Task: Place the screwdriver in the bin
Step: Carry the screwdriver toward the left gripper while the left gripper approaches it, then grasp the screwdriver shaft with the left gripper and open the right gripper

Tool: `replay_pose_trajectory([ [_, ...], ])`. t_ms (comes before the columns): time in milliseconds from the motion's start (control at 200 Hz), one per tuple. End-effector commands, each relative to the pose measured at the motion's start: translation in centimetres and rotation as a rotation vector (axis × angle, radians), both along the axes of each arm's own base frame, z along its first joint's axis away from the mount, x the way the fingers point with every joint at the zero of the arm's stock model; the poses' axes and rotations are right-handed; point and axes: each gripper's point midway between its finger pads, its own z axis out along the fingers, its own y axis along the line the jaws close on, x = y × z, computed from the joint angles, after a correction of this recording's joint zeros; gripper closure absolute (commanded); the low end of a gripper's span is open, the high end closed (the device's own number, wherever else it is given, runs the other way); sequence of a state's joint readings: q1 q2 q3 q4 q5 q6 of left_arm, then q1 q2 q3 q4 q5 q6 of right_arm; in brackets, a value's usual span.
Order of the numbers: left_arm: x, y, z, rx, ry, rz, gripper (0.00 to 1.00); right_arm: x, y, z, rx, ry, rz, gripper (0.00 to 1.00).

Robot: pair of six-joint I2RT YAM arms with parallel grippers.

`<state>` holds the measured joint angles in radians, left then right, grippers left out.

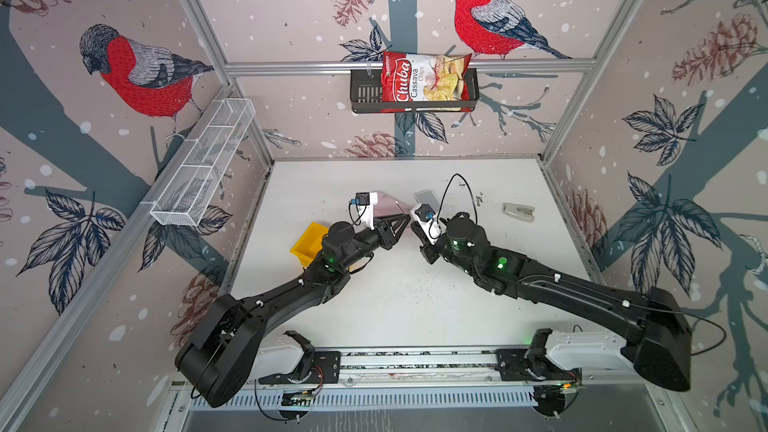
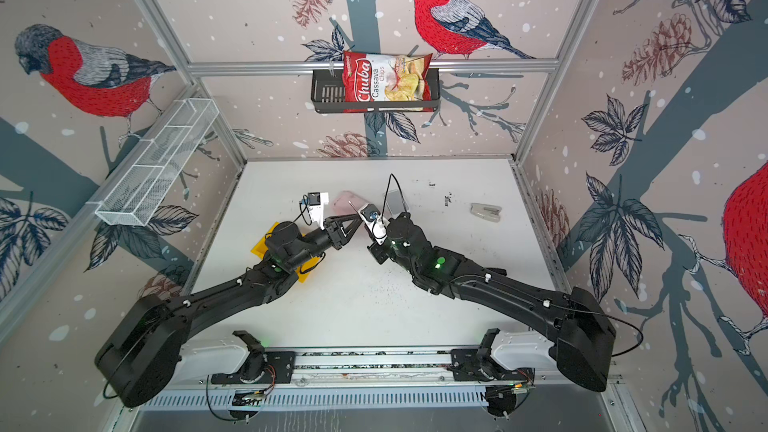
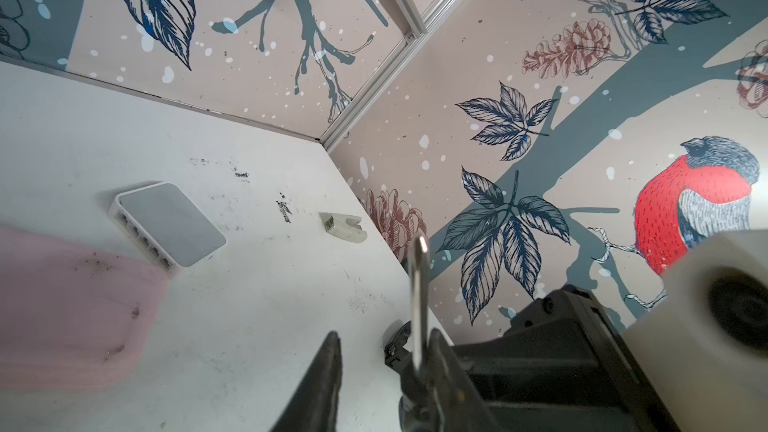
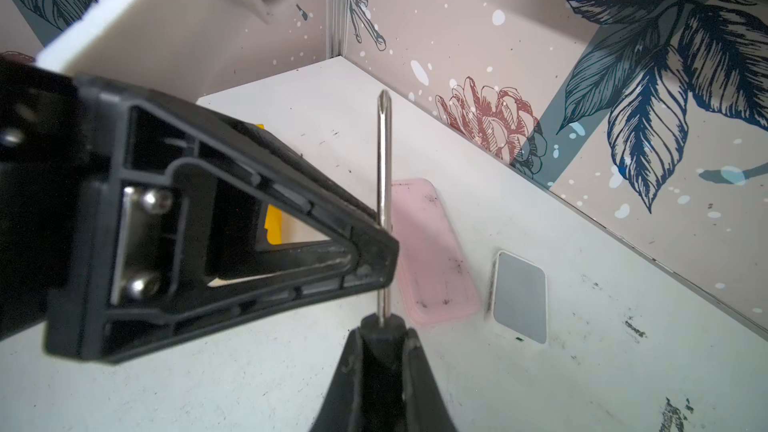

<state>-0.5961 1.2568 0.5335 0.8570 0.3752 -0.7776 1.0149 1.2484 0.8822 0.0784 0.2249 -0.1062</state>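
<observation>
Screwdriver (image 4: pixel 384 160) held out, right gripper (image 4: pixel 382 351) clamped on its handle, baring the shaft; left gripper (image 3: pixel 384 351) straddles it, jaws seemingly apart, since bin (image 1: pixel 309 238) sits at its nine o'clock.

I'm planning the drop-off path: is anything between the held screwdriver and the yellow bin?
Only the left arm itself. The right gripper holds the screwdriver by its handle, the left gripper brackets the shaft, and that arm's wrist hangs over part of the bin in both top views. No loose object shows between them.
</observation>
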Motion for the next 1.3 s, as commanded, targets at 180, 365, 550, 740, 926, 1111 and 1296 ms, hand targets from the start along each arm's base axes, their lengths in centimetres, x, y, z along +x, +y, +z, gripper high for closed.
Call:
replay_pose_trajectory([
  [180,-0.4,-0.4,1.5,-0.044,-0.062,-0.039,0.85,0.4,0.8,0.4,0.005,-0.030,0.002,1.00],
  [365,-0.3,-0.8,1.5,-0.043,-0.054,-0.063,0.88,0.5,0.8,0.6,-0.007,-0.038,-0.003,1.00],
  [550,-0.3,-0.7,1.6,-0.040,-0.057,-0.068,1.00,0.5,0.8,0.5,-0.011,-0.041,-0.010,0.95],
  [740,-0.1,-0.1,1.3,-0.043,-0.032,-0.045,1.00,0.6,0.9,0.6,-0.018,-0.044,-0.008,0.68],
  [926,1.1,2.1,0.1,-0.029,0.042,0.054,1.00,0.4,1.1,0.6,-0.039,-0.043,0.012,0.35],
  [1111,2.0,5.8,-1.5,-0.021,0.119,0.213,1.00,-0.2,2.0,0.2,-0.070,-0.055,0.054,0.13],
  [1296,2.3,10.4,-4.0,0.002,0.220,0.389,1.00,-1.6,3.1,-0.8,-0.129,-0.072,0.135,0.00],
])
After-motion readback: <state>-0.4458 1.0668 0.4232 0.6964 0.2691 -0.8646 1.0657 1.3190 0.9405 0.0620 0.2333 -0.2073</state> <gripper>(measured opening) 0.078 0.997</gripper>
